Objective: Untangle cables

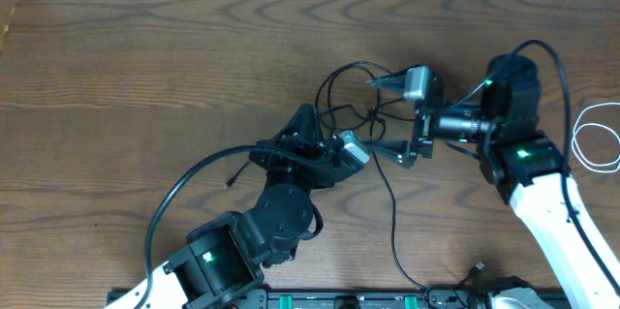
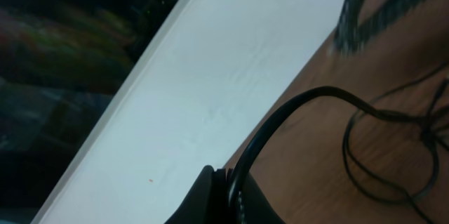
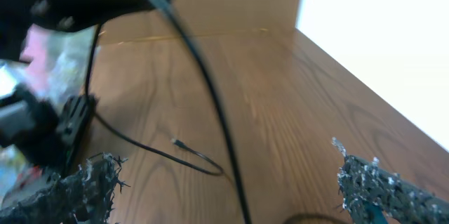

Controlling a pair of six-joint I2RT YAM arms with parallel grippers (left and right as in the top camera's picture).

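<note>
Black cable [image 1: 392,222] is clamped in my left gripper [image 2: 216,194], jaws closed on it, over mid-table [image 1: 145,57]. My right gripper [image 1: 389,115] stands wide, that cable passing between its fingers. White cable [image 1: 596,139] lies coiled far right.

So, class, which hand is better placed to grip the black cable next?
Right. The right hand is open, the black cable running between its fingers; the left hand is shut on that cable.
</note>
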